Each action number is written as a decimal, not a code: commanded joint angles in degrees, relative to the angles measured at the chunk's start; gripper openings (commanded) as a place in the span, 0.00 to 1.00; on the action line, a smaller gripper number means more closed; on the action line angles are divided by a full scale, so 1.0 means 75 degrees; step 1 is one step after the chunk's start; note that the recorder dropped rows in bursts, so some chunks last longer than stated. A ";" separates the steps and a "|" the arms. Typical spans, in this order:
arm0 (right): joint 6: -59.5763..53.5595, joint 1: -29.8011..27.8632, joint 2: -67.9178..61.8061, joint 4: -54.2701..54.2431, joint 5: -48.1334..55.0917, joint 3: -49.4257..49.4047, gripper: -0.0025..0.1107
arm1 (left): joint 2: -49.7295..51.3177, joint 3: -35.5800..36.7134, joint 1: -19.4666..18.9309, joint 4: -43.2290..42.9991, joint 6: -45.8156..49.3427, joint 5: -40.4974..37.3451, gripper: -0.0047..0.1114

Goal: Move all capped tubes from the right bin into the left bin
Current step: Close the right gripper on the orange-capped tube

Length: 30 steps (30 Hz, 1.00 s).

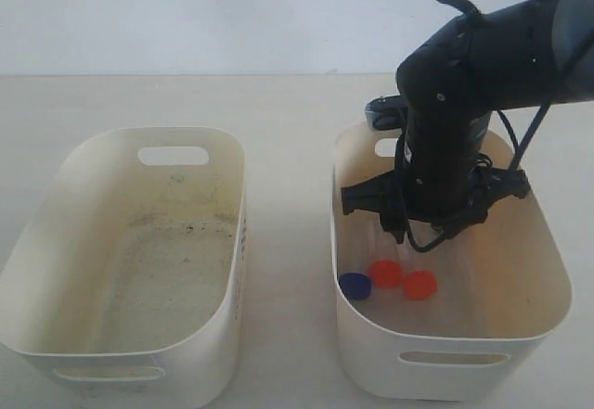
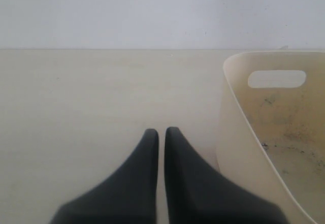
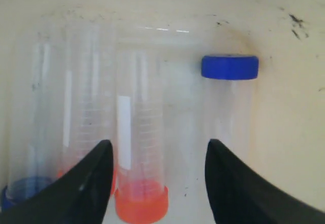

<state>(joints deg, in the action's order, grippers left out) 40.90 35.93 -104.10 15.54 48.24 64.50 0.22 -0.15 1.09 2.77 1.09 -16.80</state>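
My right gripper [image 3: 158,150] hangs open inside the right bin [image 1: 445,363], low over several capped tubes lying on its yellowish floor. An orange-capped tube [image 3: 141,203] lies between the fingers, close to one finger [image 3: 86,183]. Beside it are another orange-capped tube [image 3: 81,107] and a blue-capped tube [image 3: 23,186]. A second blue-capped tube [image 3: 229,66] lies the other way round near the other finger. In the exterior view a blue cap [image 1: 355,285] and two orange caps [image 1: 385,273] show under the right gripper [image 1: 422,237]. My left gripper [image 2: 161,132] is shut and empty, over the table beside the left bin [image 2: 244,132].
The left bin [image 1: 223,270] stands left of the right bin with a strip of table [image 1: 288,242] between them; only black specks and brownish stains show on its yellowish floor. The right arm [image 1: 464,84] hides the right bin's far end. A pale wall [image 1: 186,10] rises behind the table.
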 commanded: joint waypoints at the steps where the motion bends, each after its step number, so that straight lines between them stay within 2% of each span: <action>1: 0.0009 -0.0002 0.0002 -0.0230 -0.0132 0.0027 0.48 | -0.0030 0.0021 0.0017 0.0067 -0.0016 -0.0017 0.08; 4: -0.0220 -0.0002 -0.0223 -0.0717 -0.0330 0.0027 0.48 | -0.0030 0.0021 0.0017 0.0067 -0.0016 -0.0017 0.08; 15: -0.0246 -0.0002 -0.0765 -0.0354 -0.0138 0.0027 0.48 | -0.0030 0.0021 0.0017 0.0067 -0.0016 -0.0017 0.08; 22: -0.0246 -0.0002 -0.0908 -0.0405 -0.0550 0.0027 0.47 | -0.0030 0.0021 0.0017 0.0067 -0.0016 -0.0017 0.08; 23: -0.0246 -0.0002 -0.0941 -0.0440 -0.0518 0.0027 0.44 | -0.0030 0.0021 0.0017 0.0067 -0.0016 -0.0017 0.08; 24: -0.0271 -0.0002 -0.1023 -0.0473 -0.0398 0.0027 0.34 | -0.0030 0.0021 0.0017 0.0067 -0.0016 -0.0017 0.08; 29: -0.0322 -0.0002 -0.0932 -0.0414 -0.0201 0.0027 0.02 | -0.0030 0.0021 0.0017 0.0067 -0.0016 -0.0017 0.08; 30: -0.0322 -0.0002 -0.0708 -0.0291 -0.0201 0.0027 0.02 | -0.0030 0.0021 0.0017 0.0067 -0.0016 -0.0017 0.08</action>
<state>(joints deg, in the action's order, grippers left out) 39.03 35.93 -111.40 12.82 46.24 64.60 0.22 -0.15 1.09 2.77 1.09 -16.80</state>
